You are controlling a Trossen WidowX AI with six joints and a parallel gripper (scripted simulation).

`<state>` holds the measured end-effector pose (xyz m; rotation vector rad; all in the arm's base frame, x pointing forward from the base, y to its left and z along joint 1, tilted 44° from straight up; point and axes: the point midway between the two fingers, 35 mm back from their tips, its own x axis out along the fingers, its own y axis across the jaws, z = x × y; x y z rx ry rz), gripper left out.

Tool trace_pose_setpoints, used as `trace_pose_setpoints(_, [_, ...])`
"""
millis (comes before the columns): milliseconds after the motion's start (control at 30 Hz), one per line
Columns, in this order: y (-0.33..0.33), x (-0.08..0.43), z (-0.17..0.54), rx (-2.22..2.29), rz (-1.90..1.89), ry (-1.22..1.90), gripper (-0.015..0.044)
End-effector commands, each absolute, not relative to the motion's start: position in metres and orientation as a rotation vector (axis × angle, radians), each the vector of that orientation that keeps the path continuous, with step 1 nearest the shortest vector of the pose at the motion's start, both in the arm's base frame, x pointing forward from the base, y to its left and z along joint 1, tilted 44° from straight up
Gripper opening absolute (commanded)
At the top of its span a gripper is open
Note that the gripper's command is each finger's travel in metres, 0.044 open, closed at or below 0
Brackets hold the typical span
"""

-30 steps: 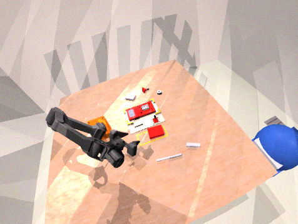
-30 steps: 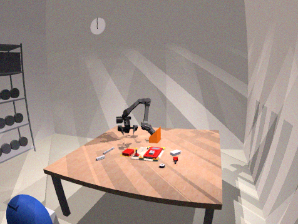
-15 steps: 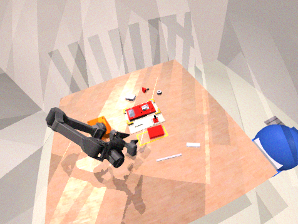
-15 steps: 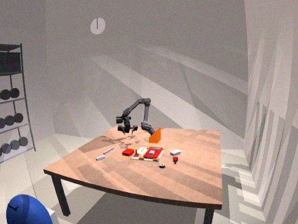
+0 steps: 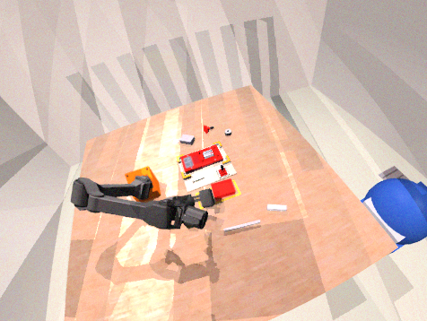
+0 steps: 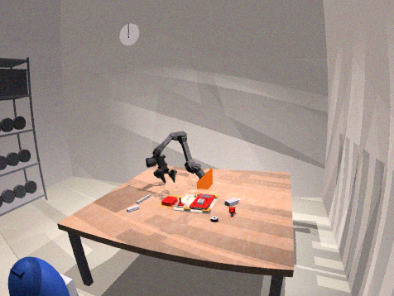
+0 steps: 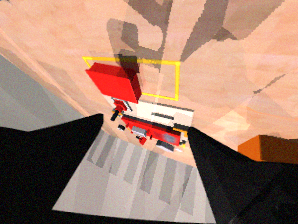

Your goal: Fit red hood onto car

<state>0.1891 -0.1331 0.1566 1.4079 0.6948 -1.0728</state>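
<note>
The red hood [image 5: 223,189] [image 6: 169,201] [image 7: 115,82] lies on the table with a smooth red face up, overlapping the yellow outline [image 7: 178,80]; no corner holes show. The red chassis [image 5: 197,162] [image 6: 210,200] [image 7: 172,136] sits in the white jig [image 5: 193,182] [image 7: 175,114], with the grey engine block [image 5: 207,153] [image 6: 200,201] on its deck. The pegs are too small to make out clearly. My gripper [image 5: 207,208] [image 6: 169,181] [image 7: 146,124] is open and empty, raised above the table behind the hood in the exterior view, apart from it.
An orange block [image 5: 148,181] [image 6: 205,179] [image 7: 260,150] stands near the arm. A small red-and-black piece [image 5: 222,171] [image 6: 180,203] stands between hood and chassis. A long white bar [image 5: 242,225], a short white bar [image 5: 276,207], a grey block [image 5: 187,139] and a wheel [image 5: 228,132] lie around.
</note>
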Motion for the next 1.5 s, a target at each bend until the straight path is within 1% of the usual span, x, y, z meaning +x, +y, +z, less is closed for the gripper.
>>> trace_pose_setpoints(0, [-0.135,0.202,0.151,1.209,-1.067,0.837,0.044])
trace_pose_setpoints(500, [-0.134,0.264,0.127,0.352,-0.949,1.254,0.044])
trace_pose_setpoints(867, [-0.111,0.319,0.114,-0.393,-0.776,1.47,0.044])
trace_pose_setpoints(1467, [-0.112,0.323,0.11,-0.438,-0.764,1.479,0.044])
